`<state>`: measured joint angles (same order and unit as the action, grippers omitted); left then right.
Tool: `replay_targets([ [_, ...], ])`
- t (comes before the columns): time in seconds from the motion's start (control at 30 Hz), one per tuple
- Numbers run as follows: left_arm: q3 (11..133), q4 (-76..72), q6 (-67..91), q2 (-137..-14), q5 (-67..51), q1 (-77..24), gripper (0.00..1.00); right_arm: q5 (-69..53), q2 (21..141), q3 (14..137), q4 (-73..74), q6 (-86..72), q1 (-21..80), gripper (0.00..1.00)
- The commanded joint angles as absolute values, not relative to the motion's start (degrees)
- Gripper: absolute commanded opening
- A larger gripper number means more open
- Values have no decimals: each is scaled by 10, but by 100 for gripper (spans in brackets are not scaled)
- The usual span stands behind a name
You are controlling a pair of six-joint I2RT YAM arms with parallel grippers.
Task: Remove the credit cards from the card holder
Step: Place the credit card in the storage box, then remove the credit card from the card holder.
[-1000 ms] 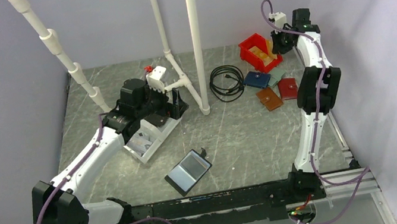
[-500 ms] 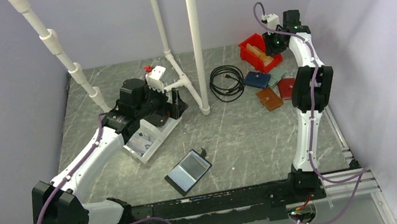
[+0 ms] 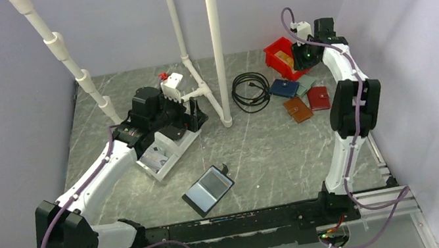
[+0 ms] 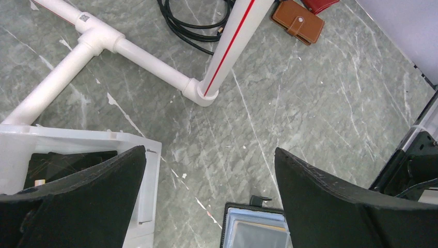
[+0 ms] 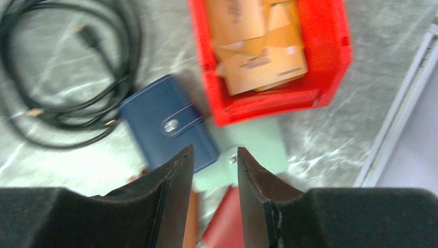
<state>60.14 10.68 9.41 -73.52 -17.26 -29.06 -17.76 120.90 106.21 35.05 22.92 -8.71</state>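
Since it lies nearest, holder (image 3: 209,190): open flat on the table (image 3: 261,150), lower centre of the overhead view, clear window up, well apart from both grippers.
Left gripper (image 4: 209,155): spread wide, empty, over the far end of the white bin (image 3: 165,154), left of centre.
Cable (image 3: 236,97): coiled just right of the white pipe (image 3: 216,44), upper centre.
Wallets: blue wallet (image 5: 165,124), brown wallet (image 3: 298,109), red wallet (image 3: 318,98), clustered upper right.
Right gripper (image 5: 214,150): narrow gap, nothing seen between its fingers, over the blue wallet's edge and a pale green piece (image 5: 258,144).
Red bin (image 5: 338,51): far upper right, tan cards (image 5: 263,62) piled inside.
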Motion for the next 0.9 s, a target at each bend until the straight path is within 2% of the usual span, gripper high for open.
replay_targets([
  [0.0, 611, 93, 106, -726, -191, -288, 100, -268, 1080, 967, 337, 230, -66, 40],
  [0.4, 616, 97, 126, -745, -229, -288, 98, -431, 851, 745, 334, 240, -45, 41],
  [0.57, 613, 103, 149, -738, -257, -288, 98, -519, 738, 626, 285, 247, -45, 46],
  [0.7, 569, 81, 212, -705, -277, -287, 98, -582, 670, 525, 236, 252, -45, 50],
  [0.87, 483, 26, 304, -644, -274, -287, 97, -625, 664, 512, 248, 244, -45, 51],
])
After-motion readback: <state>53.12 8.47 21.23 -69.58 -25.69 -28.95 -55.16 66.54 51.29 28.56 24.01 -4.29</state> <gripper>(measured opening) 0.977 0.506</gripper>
